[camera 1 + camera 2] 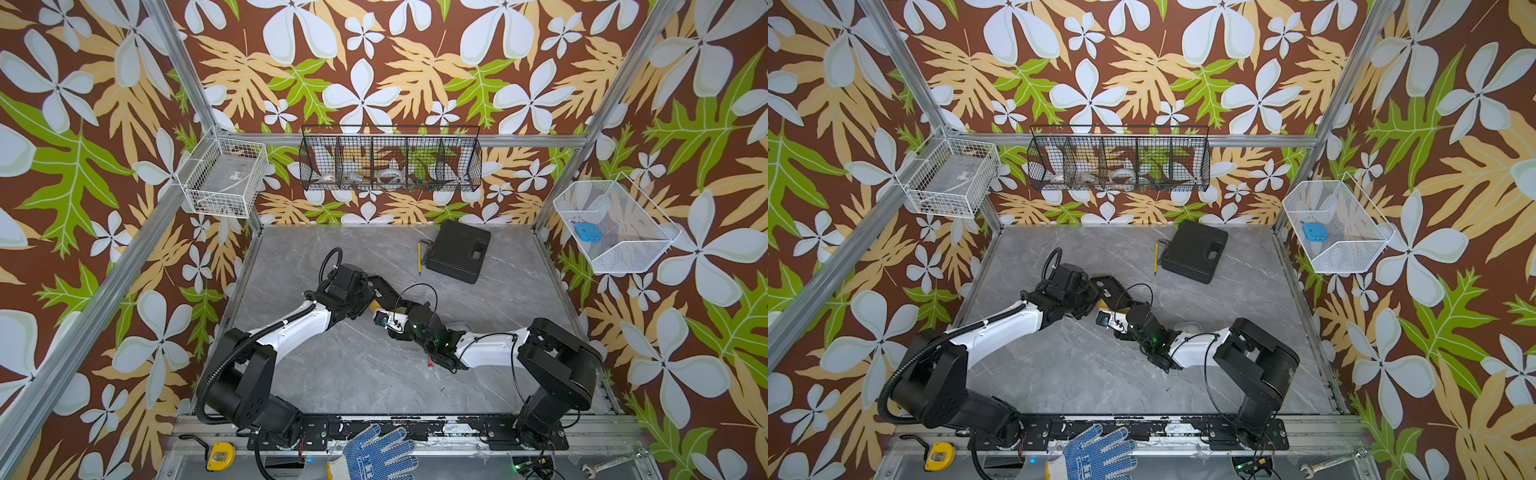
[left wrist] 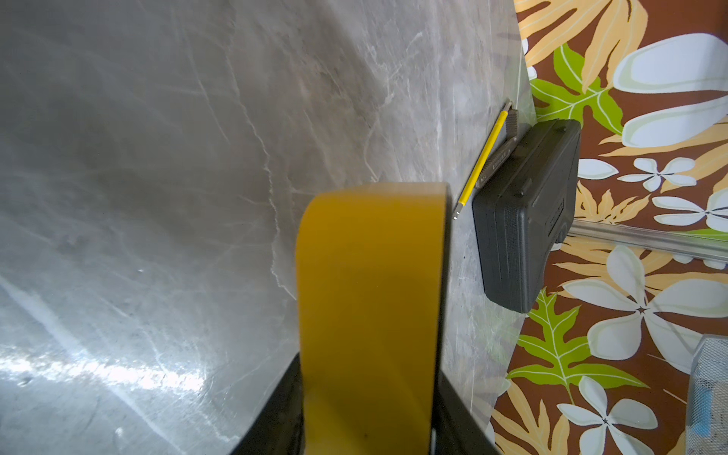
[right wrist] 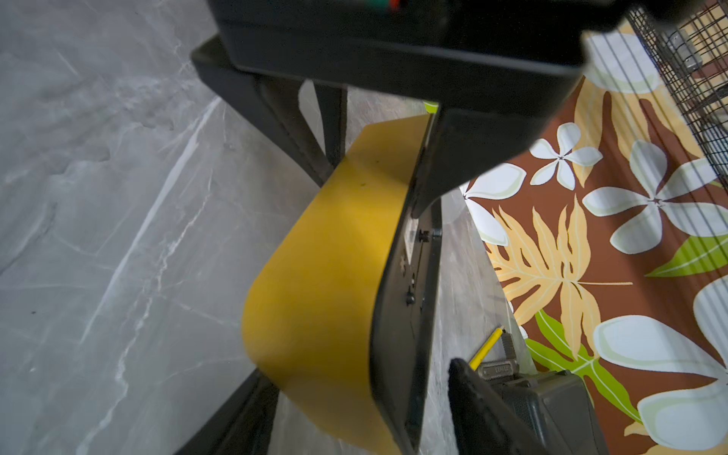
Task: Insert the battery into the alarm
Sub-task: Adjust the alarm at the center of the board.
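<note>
The alarm (image 2: 370, 315) is a yellow block with a black back panel (image 3: 398, 315), held clear of the grey table. My left gripper (image 2: 366, 366) is shut on it, one black finger pressed against each side. In the right wrist view the left gripper's fingers (image 3: 283, 114) clamp the alarm's (image 3: 327, 275) far end. My right gripper (image 3: 354, 370) straddles the near end with its jaws open; a gap shows between one finger (image 3: 484, 409) and the black back. In both top views the two grippers meet at mid-table round the alarm (image 1: 376, 307) (image 1: 1105, 308). The battery is partly hidden by my right arm.
A black case (image 1: 459, 251) lies at the back of the table with a yellow pencil (image 1: 419, 257) and a metal tool beside it. Wire baskets hang on the walls (image 1: 390, 162) (image 1: 611, 228). A blue glove (image 1: 374, 455), tape measure (image 1: 219, 456) and wrench (image 1: 611, 461) lie at the front edge.
</note>
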